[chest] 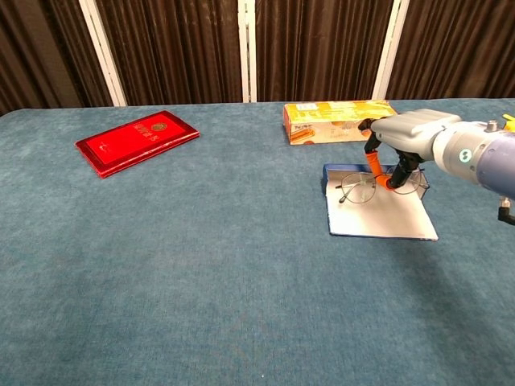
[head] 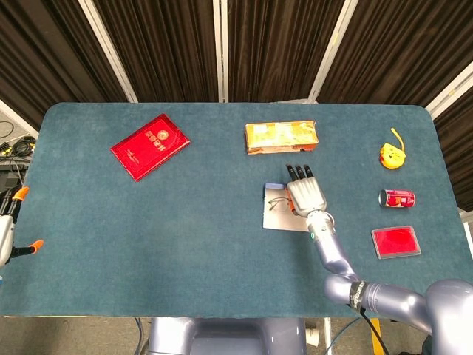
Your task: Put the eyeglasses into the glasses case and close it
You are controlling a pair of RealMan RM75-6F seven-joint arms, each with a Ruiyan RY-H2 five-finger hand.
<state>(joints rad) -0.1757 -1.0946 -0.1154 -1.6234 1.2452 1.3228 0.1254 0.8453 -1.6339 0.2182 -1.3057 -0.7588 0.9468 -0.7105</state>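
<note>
**Glasses held over open case, not yet let go**

Right robot hand point(chest: 402, 141) pinches the glasses point(chest: 360, 188) near the bridge with orange-tipped fingers point(chest: 375, 164). The glasses sit low over the far part of the open case point(chest: 378, 221); whether they touch the lining I can't tell. Case lies flat on the desk point(chest: 201, 281), white inside up, just in front of the yellow box point(chest: 340, 121). In the head view the right robot hand point(head: 306, 194) covers most of the case point(head: 277, 218), only one lens point(head: 278, 203) showing at its left.

Left robot hand point(head: 9, 233) is at the desk's left edge, mostly cut off; two orange tips apart, nothing visibly held, so probably wide, not sure.

Risks, as I judge:
- Frame looks skewed across the case, left lens near the edge. Release here and it may hang over the rim, so the lid won't shut.
- Fingers catching the frame on withdrawal could drag it out.
- Case is light and unpinned; a downward push may slide it toward the box.
- Closing over a raised temple arm could bend it.

Red booklet point(chest: 137, 141) is well clear.
</note>
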